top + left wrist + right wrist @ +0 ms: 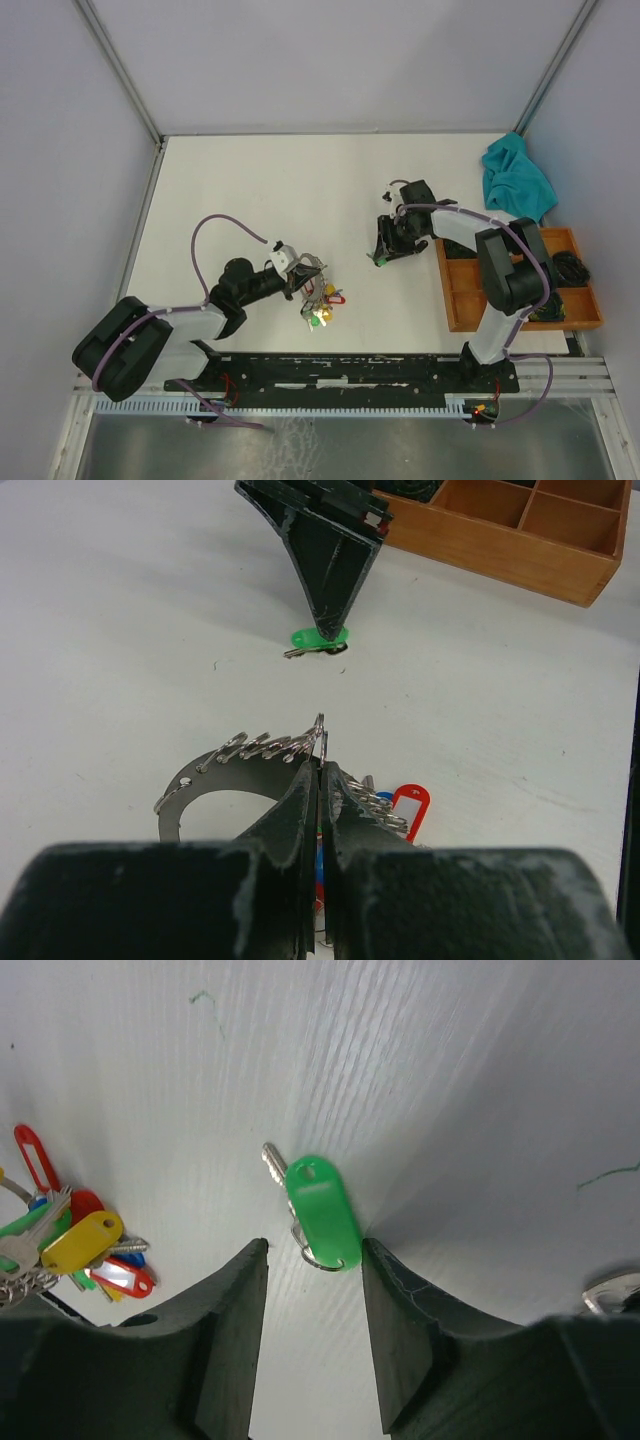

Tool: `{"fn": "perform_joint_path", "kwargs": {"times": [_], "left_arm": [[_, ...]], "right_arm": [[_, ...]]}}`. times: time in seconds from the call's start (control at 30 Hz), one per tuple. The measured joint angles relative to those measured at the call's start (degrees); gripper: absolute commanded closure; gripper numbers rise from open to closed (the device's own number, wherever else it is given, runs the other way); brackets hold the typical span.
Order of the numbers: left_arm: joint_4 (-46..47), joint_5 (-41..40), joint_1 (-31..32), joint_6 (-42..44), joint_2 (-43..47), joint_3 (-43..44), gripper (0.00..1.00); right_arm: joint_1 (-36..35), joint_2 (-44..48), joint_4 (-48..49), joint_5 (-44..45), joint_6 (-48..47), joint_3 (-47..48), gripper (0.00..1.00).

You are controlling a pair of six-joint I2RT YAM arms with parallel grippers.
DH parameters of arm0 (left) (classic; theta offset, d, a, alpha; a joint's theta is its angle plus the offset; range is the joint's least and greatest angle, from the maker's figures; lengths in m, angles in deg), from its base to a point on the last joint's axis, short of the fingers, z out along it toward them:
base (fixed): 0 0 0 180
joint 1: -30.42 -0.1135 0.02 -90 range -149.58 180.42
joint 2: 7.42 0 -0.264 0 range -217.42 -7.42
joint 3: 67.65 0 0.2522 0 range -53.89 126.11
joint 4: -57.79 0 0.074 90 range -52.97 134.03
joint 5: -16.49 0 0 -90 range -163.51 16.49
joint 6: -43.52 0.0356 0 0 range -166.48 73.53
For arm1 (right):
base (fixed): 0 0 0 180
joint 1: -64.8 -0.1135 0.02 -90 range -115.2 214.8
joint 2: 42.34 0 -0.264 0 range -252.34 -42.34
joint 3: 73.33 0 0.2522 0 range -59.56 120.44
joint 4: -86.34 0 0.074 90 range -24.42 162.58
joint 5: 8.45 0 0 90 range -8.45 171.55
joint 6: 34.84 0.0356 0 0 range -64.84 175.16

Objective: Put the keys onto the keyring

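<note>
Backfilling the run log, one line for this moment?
left gripper shut on keyring | right gripper open, straddling green key | green key flat on table, ungrasped

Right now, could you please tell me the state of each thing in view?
Keyring: held by its rim, tagged keys strung on it.
Left fingers: shut on keyring.
Green key: lying flat, loose.
Right fingers: open, straddling green key, not closed on it.
Tray: open-topped, dark items in some compartments.
Cloth: crumpled.
</note>
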Motion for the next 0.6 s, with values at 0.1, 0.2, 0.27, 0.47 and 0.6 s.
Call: {"fn": "perform_joint_path", "kwargs": {"times": [0.1,0.2,0.27,0.47,0.6], "left_arm": [[-0.02,0.07,0.0,0.0,-0.09,0.09,0.97],[-0.02,0.2,0.0,0.0,-0.46,0.22,0.97],[-0.02,0.26,0.0,0.0,-0.85,0.31,0.97],[-0.04,0.46,0.0,0.0,-1.57,0.55,0.97],[-0.13,0.46,0.0,0.0,-1.9,0.57,0.97]], "right_arm": [[-1.14,1.99,-0.22,-0.96,0.31,-2.69,0.55],[-3.06,3.67,-0.48,-1.62,0.44,-4.61,0.56],[-4.24,4.9,-0.94,-1.4,0.31,-5.33,0.56],[-7.78,9.75,-1.49,3.32,-1.68,-5.75,0.59],[-11.67,12.41,-1.57,10.56,-4.22,-5.75,0.6]]}}
